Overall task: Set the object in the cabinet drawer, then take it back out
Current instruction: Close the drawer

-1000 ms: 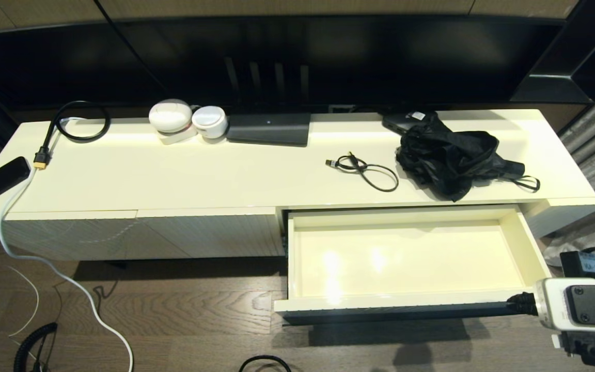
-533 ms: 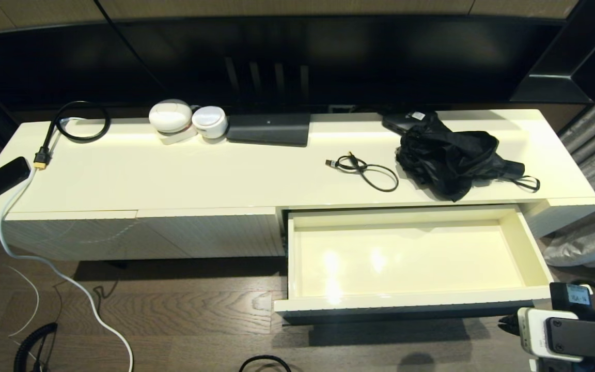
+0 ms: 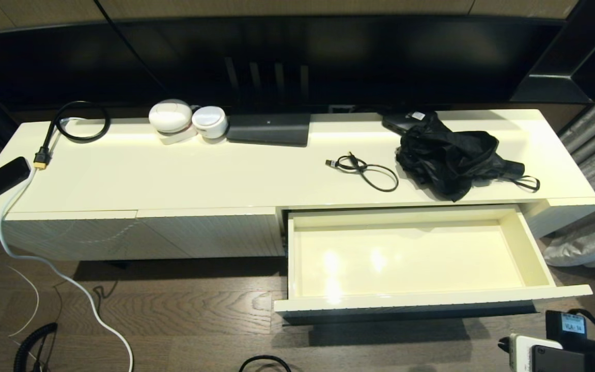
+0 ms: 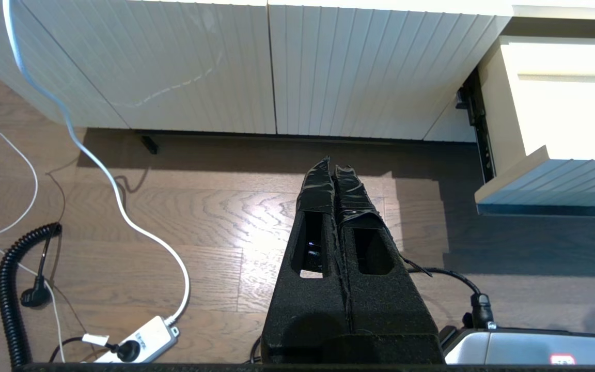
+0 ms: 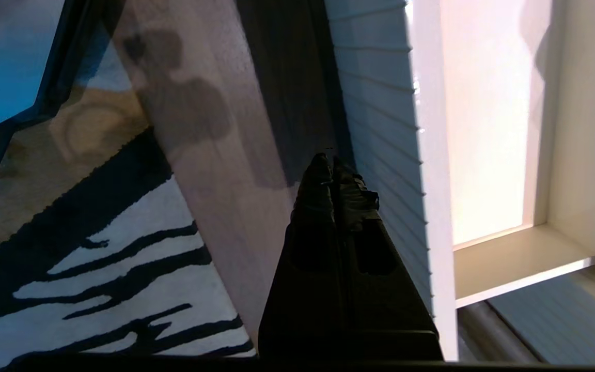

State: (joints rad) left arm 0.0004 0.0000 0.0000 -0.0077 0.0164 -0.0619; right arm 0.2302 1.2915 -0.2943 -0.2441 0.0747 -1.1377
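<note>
The cabinet drawer [image 3: 406, 300] stands pulled out at the cabinet's right end, and its smooth cream inside holds nothing. On the cabinet top behind it lie a black crumpled bundle with a strap [image 3: 450, 155] and a short black cable [image 3: 367, 171]. My right gripper [image 3: 504, 343] is low at the bottom right, in front of the drawer's ribbed front [image 5: 380, 103] and clear of it. It is shut and empty, as the right wrist view shows at the right gripper [image 5: 331, 163]. My left gripper [image 4: 331, 166] hangs shut and empty over the wooden floor.
Two white round devices [image 3: 186, 120] and a dark flat box [image 3: 269, 129] sit at the back of the cabinet top [image 3: 173, 175]. A white cable [image 3: 70, 281] and a coiled black cord [image 4: 11, 289] trail on the floor at left. A striped rug [image 5: 85, 268] lies in front of the drawer.
My right gripper has drawn back from the drawer's front edge, down toward the bottom right corner of the head view. The drawer stays open.
</note>
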